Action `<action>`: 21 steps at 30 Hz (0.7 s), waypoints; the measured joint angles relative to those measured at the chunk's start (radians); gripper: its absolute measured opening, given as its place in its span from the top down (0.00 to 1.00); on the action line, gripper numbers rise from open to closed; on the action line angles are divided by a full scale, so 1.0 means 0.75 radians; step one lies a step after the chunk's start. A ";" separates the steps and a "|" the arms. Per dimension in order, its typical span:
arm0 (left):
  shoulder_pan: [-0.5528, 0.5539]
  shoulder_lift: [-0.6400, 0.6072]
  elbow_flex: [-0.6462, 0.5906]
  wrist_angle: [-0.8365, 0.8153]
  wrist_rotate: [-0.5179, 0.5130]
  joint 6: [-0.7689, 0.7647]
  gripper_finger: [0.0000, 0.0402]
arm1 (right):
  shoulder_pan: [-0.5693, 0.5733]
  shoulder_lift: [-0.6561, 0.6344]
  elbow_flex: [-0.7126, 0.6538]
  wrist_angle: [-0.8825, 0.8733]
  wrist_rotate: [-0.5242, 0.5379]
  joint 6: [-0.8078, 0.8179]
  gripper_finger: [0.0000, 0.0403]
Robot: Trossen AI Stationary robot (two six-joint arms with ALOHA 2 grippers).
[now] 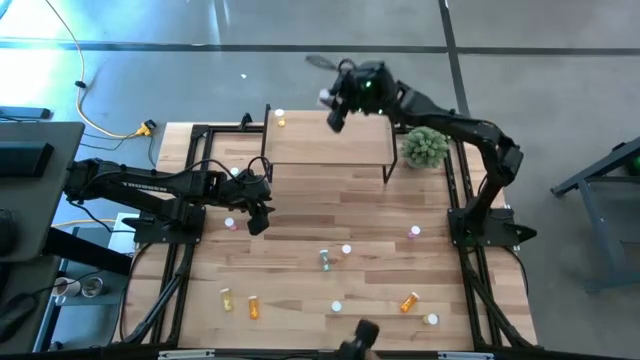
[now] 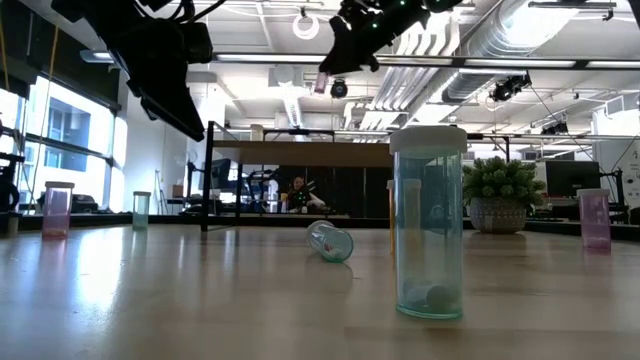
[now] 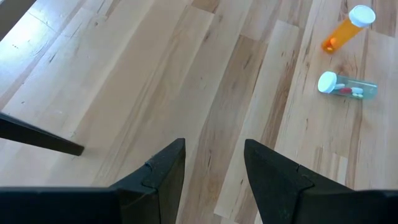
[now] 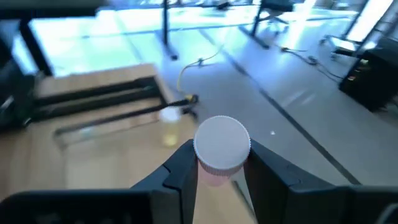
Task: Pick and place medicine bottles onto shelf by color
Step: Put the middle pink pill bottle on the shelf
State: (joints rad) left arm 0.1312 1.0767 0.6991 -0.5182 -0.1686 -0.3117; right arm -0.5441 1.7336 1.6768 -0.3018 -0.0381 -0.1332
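Observation:
My right gripper (image 1: 333, 103) hangs high over the far edge of the shelf (image 1: 325, 143), shut on a pink medicine bottle (image 2: 322, 82) with a white cap (image 4: 222, 143). On the shelf's far left corner stands a yellow bottle (image 1: 280, 120). Over the table's left side, near a pink bottle (image 1: 231, 223), my left gripper (image 3: 214, 165) is open and holds nothing. Beyond its fingers an orange bottle (image 3: 345, 28) stands upright and a clear green one (image 3: 348, 87) lies on its side on the tabletop. My right gripper pinches the pink bottle between its two fingers (image 4: 180, 165), one on each side, right at the white cap's rim (image 4: 202, 163). The fingers reach out from the table's right, slanting a little downward. The bottle is lifted clear, above the shelf's height.
More bottles are scattered over the near half of the table: green (image 1: 325, 260), pink (image 1: 414, 232), yellow (image 1: 226, 297), orange (image 1: 253, 307) and orange (image 1: 409, 301). A green potted plant (image 1: 425, 147) stands right of the shelf. A tall green bottle (image 2: 430, 225) stands near the low camera.

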 joint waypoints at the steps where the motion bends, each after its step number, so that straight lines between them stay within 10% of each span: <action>1: 0.000 0.000 0.000 0.000 0.000 0.000 0.61 | -0.020 0.000 0.013 0.009 0.002 0.027 0.74; 21: 0.000 0.000 0.000 0.023 0.001 0.000 0.61 | 0.004 0.150 0.053 0.009 -0.034 0.145 0.74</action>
State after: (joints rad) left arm 0.1314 1.0767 0.6991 -0.5007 -0.1680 -0.3119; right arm -0.5408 1.8460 1.7164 -0.2947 -0.0639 -0.0242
